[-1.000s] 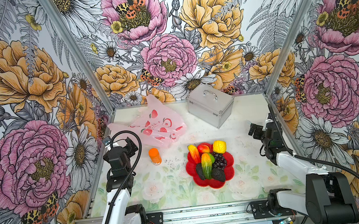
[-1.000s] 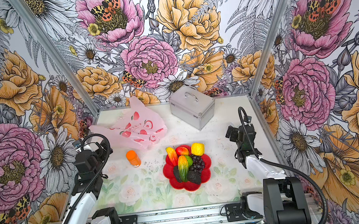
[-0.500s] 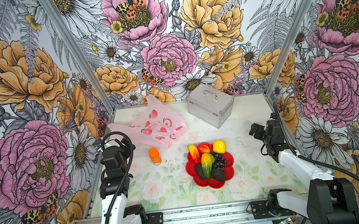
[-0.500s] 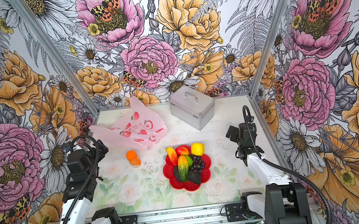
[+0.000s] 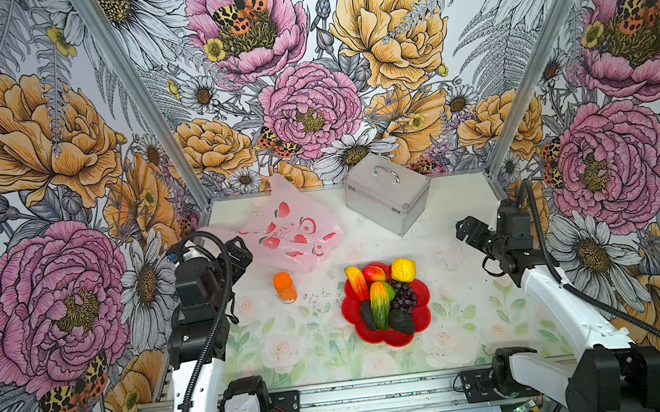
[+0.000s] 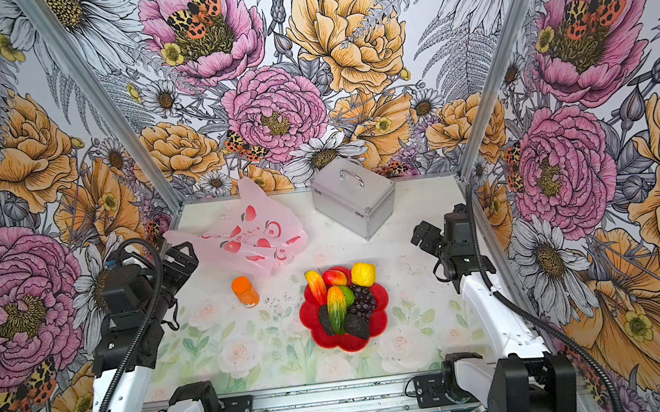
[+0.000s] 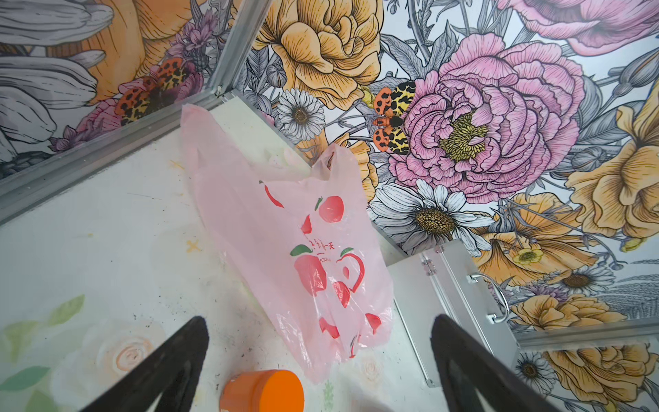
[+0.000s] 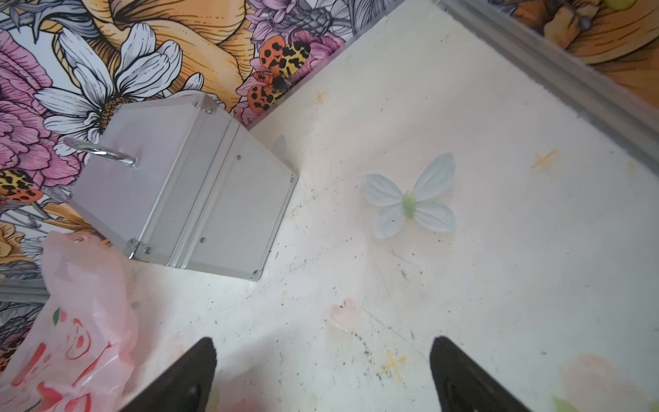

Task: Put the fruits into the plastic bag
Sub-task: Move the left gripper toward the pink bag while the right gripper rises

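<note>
The plastic bag (image 5: 294, 236) seems empty yet; I see all fruits (image 5: 380, 302) on the plate (image 5: 396, 340); left fingers (image 7: 167, 371), right fingers (image 8: 185, 378) spread, holding nothing.

Both top views hang high over the front edge of the table (image 5: 449, 244), tilted down toward the back wall, far enough off to fit both arms, the plate (image 5: 392, 340), the bag (image 5: 281, 237) and the case (image 5: 386, 197); they overlap almost fully, just nudged sideways. Left wrist cam sits right behind the left gripper (image 7: 319, 319), low and close, peering out between its fingers (image 7: 178, 356): bag straight ahead, bottle (image 7: 264, 390) down between the fingers, case beyond one finger. Right wrist cam rides behind the right gripper (image 8: 322, 340) the same way, case ahead, bag edge past one finger. So both wrist views share the bag and case.
</note>
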`<state>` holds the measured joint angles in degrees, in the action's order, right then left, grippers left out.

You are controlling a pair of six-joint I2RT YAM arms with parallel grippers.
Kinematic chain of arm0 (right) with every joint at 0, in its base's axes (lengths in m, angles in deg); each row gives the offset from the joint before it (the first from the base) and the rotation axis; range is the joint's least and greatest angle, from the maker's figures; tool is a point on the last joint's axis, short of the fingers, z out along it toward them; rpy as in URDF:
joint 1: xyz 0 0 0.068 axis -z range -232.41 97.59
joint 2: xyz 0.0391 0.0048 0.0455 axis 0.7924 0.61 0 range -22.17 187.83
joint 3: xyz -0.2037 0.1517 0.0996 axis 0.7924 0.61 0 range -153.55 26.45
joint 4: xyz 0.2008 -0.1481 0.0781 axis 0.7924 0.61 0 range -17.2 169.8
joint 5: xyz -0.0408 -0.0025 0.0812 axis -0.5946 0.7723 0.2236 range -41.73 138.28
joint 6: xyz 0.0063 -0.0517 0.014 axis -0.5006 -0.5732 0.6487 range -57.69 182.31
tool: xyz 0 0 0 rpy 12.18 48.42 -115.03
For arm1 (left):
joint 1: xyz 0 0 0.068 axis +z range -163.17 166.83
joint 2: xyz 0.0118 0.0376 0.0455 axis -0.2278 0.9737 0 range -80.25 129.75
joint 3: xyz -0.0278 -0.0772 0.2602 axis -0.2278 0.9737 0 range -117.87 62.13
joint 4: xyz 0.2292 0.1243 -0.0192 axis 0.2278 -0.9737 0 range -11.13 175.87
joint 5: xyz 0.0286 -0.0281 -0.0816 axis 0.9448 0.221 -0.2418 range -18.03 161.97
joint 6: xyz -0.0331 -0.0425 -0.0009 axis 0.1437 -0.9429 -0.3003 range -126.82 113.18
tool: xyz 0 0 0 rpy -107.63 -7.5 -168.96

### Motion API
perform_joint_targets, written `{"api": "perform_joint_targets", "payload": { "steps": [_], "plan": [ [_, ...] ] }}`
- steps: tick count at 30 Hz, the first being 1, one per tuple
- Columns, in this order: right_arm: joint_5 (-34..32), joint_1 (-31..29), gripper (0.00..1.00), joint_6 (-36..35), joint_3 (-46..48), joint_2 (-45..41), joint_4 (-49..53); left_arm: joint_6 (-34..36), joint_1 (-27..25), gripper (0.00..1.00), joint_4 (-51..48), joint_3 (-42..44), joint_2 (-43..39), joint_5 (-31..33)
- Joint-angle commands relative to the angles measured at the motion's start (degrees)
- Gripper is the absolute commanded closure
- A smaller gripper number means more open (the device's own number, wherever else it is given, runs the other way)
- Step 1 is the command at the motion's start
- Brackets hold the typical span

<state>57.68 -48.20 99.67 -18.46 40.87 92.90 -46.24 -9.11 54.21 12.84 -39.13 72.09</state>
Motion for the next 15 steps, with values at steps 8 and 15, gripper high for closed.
{"api": "perform_joint_targets", "payload": {
  "steps": [8, 15],
  "plan": [
    [12.15, -0.14, 0.06, 4.99, -7.62, 1.15, 10.85, -18.88, -0.19, 0.01, -9.03, -4.34, 5.16, -7.60],
    [14.17, -1.12, 0.06, 5.12, -9.56, 2.19, 12.24, -31.13, 1.50, 0.01, -9.12, -2.91, 7.11, -7.52]
  ]
}}
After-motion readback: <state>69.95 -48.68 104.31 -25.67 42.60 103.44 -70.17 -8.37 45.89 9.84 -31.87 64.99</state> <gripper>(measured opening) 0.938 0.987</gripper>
